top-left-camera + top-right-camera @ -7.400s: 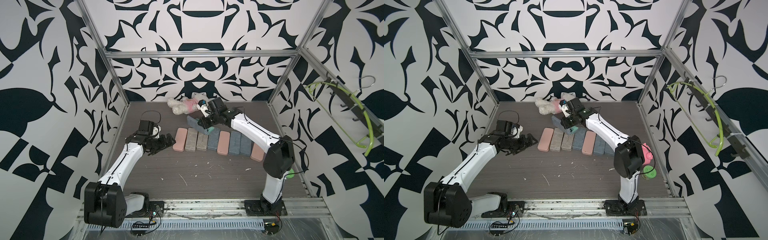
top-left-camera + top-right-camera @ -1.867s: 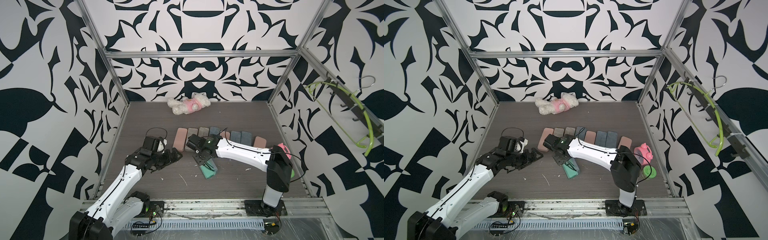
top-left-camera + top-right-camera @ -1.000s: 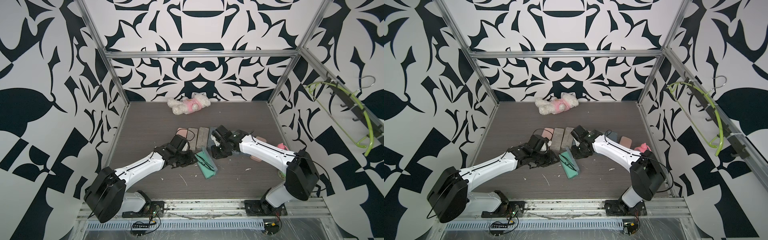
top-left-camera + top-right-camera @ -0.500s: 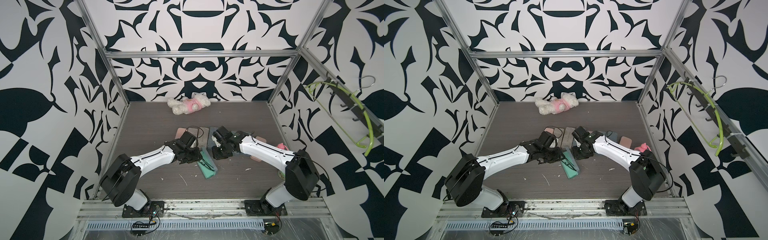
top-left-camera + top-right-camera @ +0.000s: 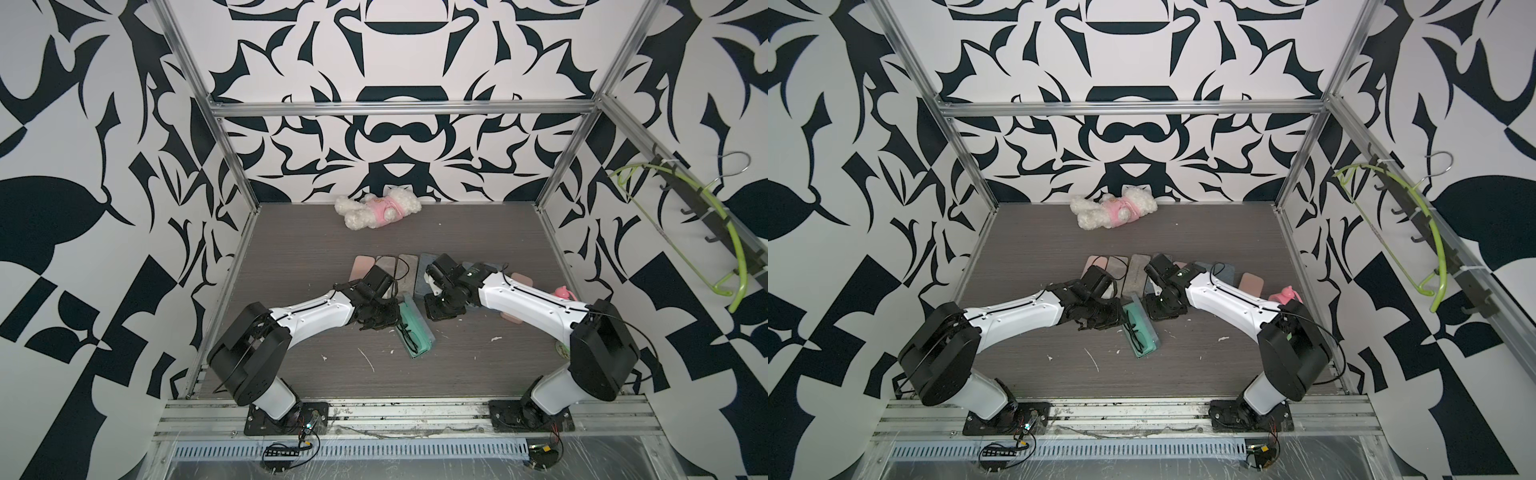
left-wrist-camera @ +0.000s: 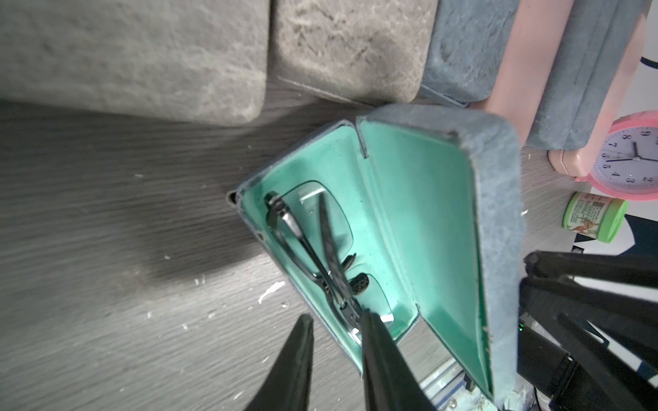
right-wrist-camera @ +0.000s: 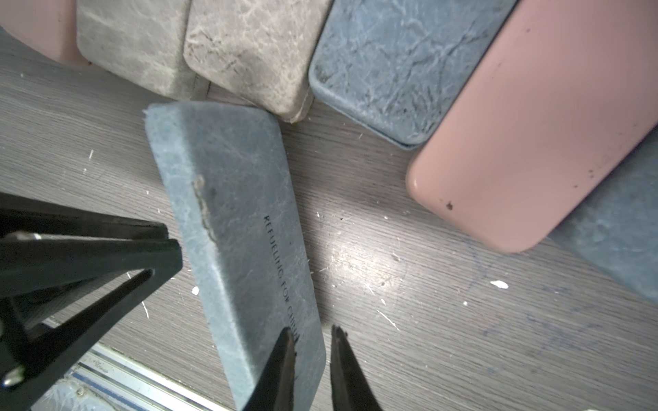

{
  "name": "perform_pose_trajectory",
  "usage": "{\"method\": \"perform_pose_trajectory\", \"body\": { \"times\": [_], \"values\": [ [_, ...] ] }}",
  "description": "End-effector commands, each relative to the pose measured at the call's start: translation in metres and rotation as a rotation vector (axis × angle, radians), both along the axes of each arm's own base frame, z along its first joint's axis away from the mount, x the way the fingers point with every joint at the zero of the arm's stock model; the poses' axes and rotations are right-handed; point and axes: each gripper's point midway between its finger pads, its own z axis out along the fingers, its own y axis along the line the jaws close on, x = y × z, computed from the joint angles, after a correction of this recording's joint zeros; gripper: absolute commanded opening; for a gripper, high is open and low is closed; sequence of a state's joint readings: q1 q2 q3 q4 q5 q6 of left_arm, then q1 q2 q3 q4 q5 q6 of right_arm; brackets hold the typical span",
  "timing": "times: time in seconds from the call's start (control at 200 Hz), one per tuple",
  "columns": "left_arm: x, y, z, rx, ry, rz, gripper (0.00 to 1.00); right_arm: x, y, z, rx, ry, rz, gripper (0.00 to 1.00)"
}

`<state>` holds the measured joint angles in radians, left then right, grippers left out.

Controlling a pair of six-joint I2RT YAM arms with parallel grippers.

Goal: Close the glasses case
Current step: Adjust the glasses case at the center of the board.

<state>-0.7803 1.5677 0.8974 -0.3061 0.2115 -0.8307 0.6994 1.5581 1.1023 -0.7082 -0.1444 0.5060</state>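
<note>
Teal-lined glasses case [image 5: 417, 332] lies open just beside left end effector [image 5: 388, 321].

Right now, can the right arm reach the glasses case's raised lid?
Probably yes: the right gripper sits at the outer face of the lid, nothing between; the left gripper is opposite.

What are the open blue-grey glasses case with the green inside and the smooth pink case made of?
The open blue-grey glasses case looks like faux leather: matt, creased, scuffed grain. Its green lining seems smooth plastic or coated fabric, slightly shiny. The smooth pink case looks like satin plastic or coating: even, grainless, faintly speckled.
</note>
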Motion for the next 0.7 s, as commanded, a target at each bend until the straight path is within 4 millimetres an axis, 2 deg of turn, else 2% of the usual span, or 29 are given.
{"method": "perform_pose_trajectory", "body": {
  "times": [0.0,0.17,0.335,0.525,0.695],
  "values": [
    [0.000,-0.001,-0.008,0.024,-0.004,-0.013,0.28,0.004,-0.003,0.013,0.017,-0.046,-0.007,0.21],
    [0.004,-0.011,-0.009,0.014,-0.007,-0.024,0.28,0.003,-0.002,0.015,0.027,-0.046,-0.008,0.20],
    [0.005,-0.006,0.008,-0.008,-0.048,0.001,0.28,-0.001,0.003,0.019,0.083,-0.047,0.004,0.21],
    [-0.007,0.006,0.031,-0.064,-0.070,0.037,0.30,0.001,0.010,0.032,0.215,-0.045,-0.008,0.22],
    [-0.023,0.015,0.027,-0.100,-0.028,0.069,0.31,0.003,0.024,0.041,0.356,-0.035,0.021,0.24]
  ]
}}
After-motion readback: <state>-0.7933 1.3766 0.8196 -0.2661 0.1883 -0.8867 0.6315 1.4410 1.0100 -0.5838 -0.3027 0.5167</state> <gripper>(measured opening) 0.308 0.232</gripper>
